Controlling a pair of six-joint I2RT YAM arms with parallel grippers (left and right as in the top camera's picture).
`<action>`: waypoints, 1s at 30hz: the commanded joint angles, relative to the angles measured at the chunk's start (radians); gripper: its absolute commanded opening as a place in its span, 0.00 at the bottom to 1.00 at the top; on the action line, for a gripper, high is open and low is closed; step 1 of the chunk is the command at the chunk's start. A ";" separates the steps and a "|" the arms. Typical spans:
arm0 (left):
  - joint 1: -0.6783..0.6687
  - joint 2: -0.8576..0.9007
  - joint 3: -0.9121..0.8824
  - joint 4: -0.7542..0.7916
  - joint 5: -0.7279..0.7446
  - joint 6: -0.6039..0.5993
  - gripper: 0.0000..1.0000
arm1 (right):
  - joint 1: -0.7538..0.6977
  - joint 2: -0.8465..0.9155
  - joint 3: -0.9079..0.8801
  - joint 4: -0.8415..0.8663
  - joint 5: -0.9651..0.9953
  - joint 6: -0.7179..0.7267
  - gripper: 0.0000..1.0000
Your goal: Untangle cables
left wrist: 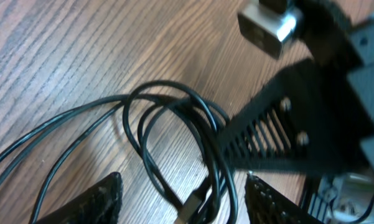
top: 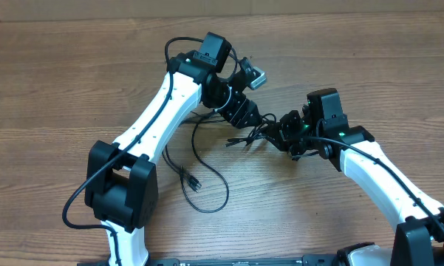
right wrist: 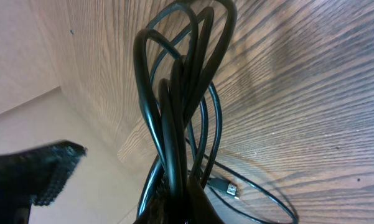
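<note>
Risks, largest first:
- The counter (top: 340, 59) has room, but both arms work one spot at its middle. The left tool (left wrist: 187, 202) and right tool (top: 279, 135) are close together over the knot. In the left wrist view a slotted finger (left wrist: 267, 134) of the right tool lies across the loops. Any inward move would likely knock tool on tool.
- Left tool: spread wide, one fingertip (left wrist: 106, 199) on either side of the loops, holding nothing.
- Right tool: a bunch of loops rises from its base. Both fingers are shut together there, so it probably clamps them.
- If several strands are pinched together, a pull would probably tighten the knot or drag the whole heap.
- A plug (left wrist: 193, 208) lies among the loops and could snag.

Materials:
- Counter: flat, matte wood grain with strong streaks.
- Tool fingers: black with a rough pad texture, ribbed with slots.
- Cables (right wrist: 174, 137): thin, round, glossy black and springy, holding oval coils. The tangle sits between the tools. One loose loop trails toward the left arm's base (top: 122, 185) and ends in a trailing plug (top: 194, 182).
- Plugs: small, with blocky metallic tips.
</note>
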 commanded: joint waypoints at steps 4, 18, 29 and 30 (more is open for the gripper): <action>0.003 -0.021 0.017 -0.103 0.004 0.245 0.70 | -0.036 0.002 0.003 0.010 0.035 -0.003 0.04; -0.075 -0.021 0.017 0.013 -0.232 0.105 1.00 | -0.048 0.002 0.003 0.084 -0.040 0.041 0.04; -0.077 -0.021 0.017 0.042 -0.465 -0.031 1.00 | -0.048 0.002 0.003 0.095 -0.109 0.033 0.04; -0.077 -0.021 0.017 0.043 -0.464 -0.031 1.00 | -0.048 0.002 0.003 0.095 -0.112 0.033 0.04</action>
